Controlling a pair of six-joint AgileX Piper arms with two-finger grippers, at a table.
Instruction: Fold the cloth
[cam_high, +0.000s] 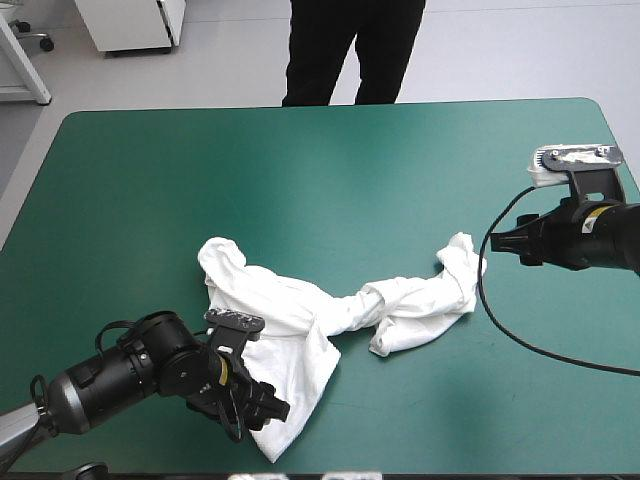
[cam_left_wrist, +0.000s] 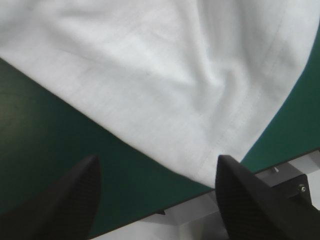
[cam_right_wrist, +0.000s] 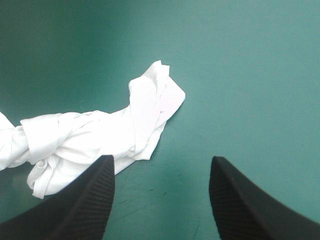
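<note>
The white T-shirt (cam_high: 320, 320) lies stretched and twisted across the teal-green table, knotted in the middle, one end near the right side, the other spread toward the front edge. My left gripper (cam_high: 262, 408) hovers open over the T-shirt's front corner (cam_left_wrist: 165, 100) close to the table's front edge. In the left wrist view its black fingers (cam_left_wrist: 70, 200) stand wide apart with cloth ahead of them. My right gripper (cam_high: 500, 243) is open too, just right of the T-shirt's right end (cam_right_wrist: 150, 105), holding nothing; its fingers (cam_right_wrist: 85, 200) flank bare table.
The teal-green table (cam_high: 330, 170) stretches bare behind the T-shirt. The table's front edge (cam_left_wrist: 200, 192) runs just under the left gripper. A black cable (cam_high: 540, 345) loops above the table at the right.
</note>
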